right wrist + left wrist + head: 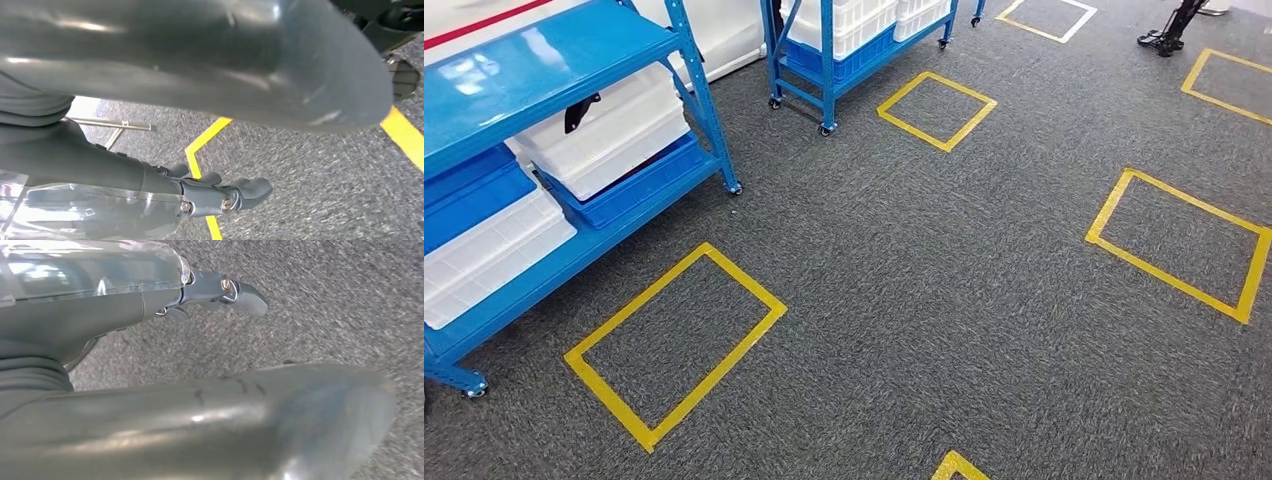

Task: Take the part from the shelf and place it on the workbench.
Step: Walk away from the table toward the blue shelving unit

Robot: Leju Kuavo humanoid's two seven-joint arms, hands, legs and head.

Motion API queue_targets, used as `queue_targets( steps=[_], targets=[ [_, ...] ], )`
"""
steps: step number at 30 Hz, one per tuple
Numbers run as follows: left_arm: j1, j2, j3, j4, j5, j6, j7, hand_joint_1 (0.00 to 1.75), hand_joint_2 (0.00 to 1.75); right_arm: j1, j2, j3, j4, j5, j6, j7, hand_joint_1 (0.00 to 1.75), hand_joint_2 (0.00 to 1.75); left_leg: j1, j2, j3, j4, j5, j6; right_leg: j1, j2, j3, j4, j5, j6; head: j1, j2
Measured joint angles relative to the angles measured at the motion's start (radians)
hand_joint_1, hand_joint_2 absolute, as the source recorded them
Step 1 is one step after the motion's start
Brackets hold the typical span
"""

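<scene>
A blue shelf rack [534, 65] stands at the left of the head view, with white bins [614, 135] and a blue bin [469, 200] on its lower levels. A small black object [579, 110] pokes out above one white bin, under the top board; I cannot tell what it is. My left hand [125, 305] hangs over grey carpet with its fingers [240, 292] stretched out and nothing in it. My right hand [125, 170] also hangs over the carpet, fingers [245, 192] loosely extended, holding nothing.
A second blue wheeled rack [829, 60] with white bins stands farther back. Yellow tape rectangles [674, 345] mark the grey carpet, one just in front of the near rack, others [1179, 245] to the right. A dark stand foot [1164, 40] sits at the far right.
</scene>
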Motion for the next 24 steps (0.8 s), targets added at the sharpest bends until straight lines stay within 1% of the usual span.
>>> queue_targets(
  steps=[1,2,3,4,5,6,7,8,9,10,11,12,13,14,15,16,17,18,19,20,21,22,23,24],
  targets=[
    [0.002,0.001,-0.003,0.000,-0.004,-0.003,0.001,0.00,0.00,-0.003,0.000,-0.003,0.000,-0.004,-0.001,0.001,0.00,0.00,0.001,-0.011,0.001,-0.003,0.002,0.006,-0.003,0.005,0.003,0.004,-0.005,0.007,0.000,0.000],
    [0.002,0.002,-0.007,0.000,-0.007,-0.006,0.002,0.00,0.00,-0.004,-0.001,-0.006,0.000,-0.007,-0.002,0.003,0.00,0.00,0.002,-0.023,0.002,-0.007,0.005,0.013,-0.007,0.026,-0.002,0.021,-0.020,0.012,0.000,0.000],
    [0.002,0.003,-0.010,0.000,-0.009,-0.007,0.002,0.00,0.00,-0.003,-0.002,-0.009,0.000,-0.009,-0.003,0.004,0.00,0.00,0.004,-0.034,0.004,-0.010,0.008,0.019,-0.009,0.056,-0.016,0.057,-0.045,0.016,0.000,0.000],
    [0.000,0.003,-0.013,0.000,-0.011,-0.008,0.003,0.00,0.00,-0.002,-0.002,-0.012,0.000,-0.011,-0.003,0.006,0.00,0.00,0.005,-0.045,0.005,-0.011,0.011,0.024,-0.012,0.091,-0.041,0.115,-0.079,0.019,0.000,0.000],
    [-0.001,0.004,-0.015,0.000,-0.011,-0.009,0.003,0.00,0.00,0.001,-0.002,-0.015,0.000,-0.011,-0.003,0.008,0.00,0.00,0.004,-0.057,0.004,-0.011,0.012,0.026,-0.012,0.114,-0.075,0.184,-0.113,0.020,0.000,0.000],
    [-0.003,0.004,-0.016,0.000,-0.011,-0.010,0.003,0.00,0.00,0.003,-0.002,-0.017,0.000,-0.011,-0.003,0.008,0.00,0.00,0.003,-0.071,0.003,-0.011,0.012,0.027,-0.012,0.124,-0.106,0.246,-0.136,0.020,0.000,0.000],
    [-0.003,0.004,-0.017,0.000,-0.011,-0.012,0.003,0.00,0.00,0.004,-0.002,-0.019,0.000,-0.011,-0.003,0.009,0.00,0.00,0.002,-0.086,0.003,-0.010,0.013,0.028,-0.012,0.128,-0.127,0.282,-0.140,0.019,0.001,0.000],
    [-0.003,0.004,-0.018,0.000,-0.012,-0.016,0.003,0.00,0.00,0.006,-0.002,-0.021,0.001,-0.012,-0.003,0.010,0.00,0.00,0.002,-0.101,0.003,-0.008,0.012,0.028,-0.012,0.131,-0.131,0.280,-0.122,0.018,0.000,0.000],
    [-0.002,0.004,-0.018,0.000,-0.012,-0.019,0.002,0.00,0.00,0.006,-0.003,-0.023,0.001,-0.013,-0.003,0.010,0.00,0.00,0.002,-0.117,0.004,-0.006,0.012,0.027,-0.012,0.136,-0.117,0.240,-0.087,0.016,0.000,0.000],
    [-0.001,0.004,-0.019,0.000,-0.013,-0.024,0.001,0.00,0.00,0.007,-0.003,-0.025,0.001,-0.014,-0.003,0.011,0.00,0.00,0.002,-0.132,0.005,-0.004,0.011,0.025,-0.013,0.150,-0.091,0.173,-0.043,0.013,0.001,0.000],
    [-0.001,0.004,-0.020,0.000,-0.014,-0.031,-0.002,0.00,0.00,0.008,-0.004,-0.028,0.001,-0.017,-0.003,0.013,0.00,0.00,0.001,-0.146,0.004,-0.002,0.009,0.022,-0.014,0.175,-0.064,0.106,-0.011,0.010,0.001,0.000],
    [-0.002,0.004,-0.021,0.000,-0.016,-0.037,-0.006,0.00,0.00,0.008,-0.005,-0.030,0.002,-0.020,-0.003,0.014,0.00,0.00,0.001,-0.158,0.002,0.001,0.009,0.017,-0.015,0.196,-0.044,0.056,0.008,0.008,0.001,0.000],
    [-0.002,0.005,-0.024,0.000,-0.019,-0.045,-0.012,0.00,0.00,0.009,-0.005,-0.032,0.002,-0.024,-0.004,0.015,0.00,0.00,0.001,-0.169,-0.001,0.002,0.009,0.011,-0.015,0.211,-0.034,0.027,0.015,0.006,0.001,0.000],
    [-0.001,0.005,-0.027,0.000,-0.021,-0.052,-0.018,0.00,0.00,0.008,-0.005,-0.035,0.002,-0.028,-0.004,0.016,0.00,0.00,0.001,-0.179,-0.005,0.002,0.010,0.005,-0.013,0.213,-0.032,0.021,0.012,0.003,0.000,0.000],
    [0.000,0.006,-0.029,0.000,-0.025,-0.058,-0.023,0.00,0.00,0.006,-0.005,-0.038,0.002,-0.030,-0.005,0.017,0.00,0.00,0.003,-0.190,-0.009,0.000,0.011,-0.002,-0.013,0.201,-0.031,0.019,0.013,0.000,0.000,0.000],
    [0.002,0.008,-0.032,0.000,-0.028,-0.062,-0.027,0.00,0.00,0.005,-0.005,-0.041,0.002,-0.031,-0.005,0.018,0.00,0.00,0.004,-0.190,-0.011,0.002,0.010,-0.008,-0.013,0.188,-0.028,0.015,0.014,-0.006,0.000,0.000],
    [0.004,0.010,-0.034,0.000,-0.031,-0.066,-0.030,0.00,0.00,0.005,-0.004,-0.045,0.002,-0.031,-0.006,0.019,0.00,0.00,0.003,-0.173,-0.018,0.016,0.001,-0.012,-0.015,0.174,-0.025,0.010,0.015,-0.014,0.000,0.000],
    [0.004,0.011,-0.037,0.000,-0.033,-0.070,-0.032,0.00,0.00,0.006,-0.004,-0.047,0.002,-0.032,-0.006,0.020,0.00,0.00,0.002,-0.147,-0.033,0.047,-0.018,-0.016,-0.016,0.160,-0.023,0.005,0.015,-0.022,0.000,0.000],
    [0.003,0.013,-0.039,0.000,-0.035,-0.073,-0.034,0.00,0.00,0.010,-0.004,-0.049,0.002,-0.032,-0.007,0.021,0.00,0.00,0.001,-0.113,-0.058,0.100,-0.046,-0.018,-0.015,0.144,-0.020,0.003,0.014,-0.029,0.000,0.000],
    [0.002,0.013,-0.041,0.000,-0.037,-0.075,-0.036,0.00,0.00,0.012,-0.004,-0.050,0.002,-0.033,-0.008,0.023,0.00,0.00,0.001,-0.087,-0.092,0.167,-0.080,-0.020,-0.013,0.130,-0.019,0.002,0.012,-0.034,-0.001,0.000],
    [0.001,0.014,-0.042,0.000,-0.039,-0.076,-0.037,0.00,0.00,0.014,-0.004,-0.051,0.002,-0.034,-0.009,0.024,0.00,0.00,0.002,-0.074,-0.125,0.234,-0.108,-0.023,-0.010,0.115,-0.018,0.002,0.009,-0.036,-0.001,0.000],
    [0.002,0.014,-0.043,0.000,-0.041,-0.076,-0.037,0.00,0.00,0.015,-0.004,-0.053,0.002,-0.035,-0.009,0.025,0.00,0.00,0.003,-0.067,-0.148,0.280,-0.121,-0.024,-0.009,0.100,-0.016,0.002,0.007,-0.036,-0.001,0.000],
    [0.004,0.015,-0.044,0.000,-0.043,-0.076,-0.037,0.00,0.00,0.016,-0.004,-0.054,0.002,-0.035,-0.009,0.026,0.00,0.00,0.003,-0.063,-0.153,0.291,-0.114,-0.025,-0.008,0.085,-0.013,0.002,0.003,-0.035,-0.001,0.000],
    [0.005,0.016,-0.045,0.000,-0.044,-0.076,-0.037,0.00,0.00,0.015,-0.004,-0.056,0.002,-0.036,-0.009,0.027,0.00,0.00,0.003,-0.058,-0.136,0.259,-0.089,-0.024,-0.007,0.071,-0.008,0.002,-0.001,-0.033,-0.001,0.000]
  ],
)
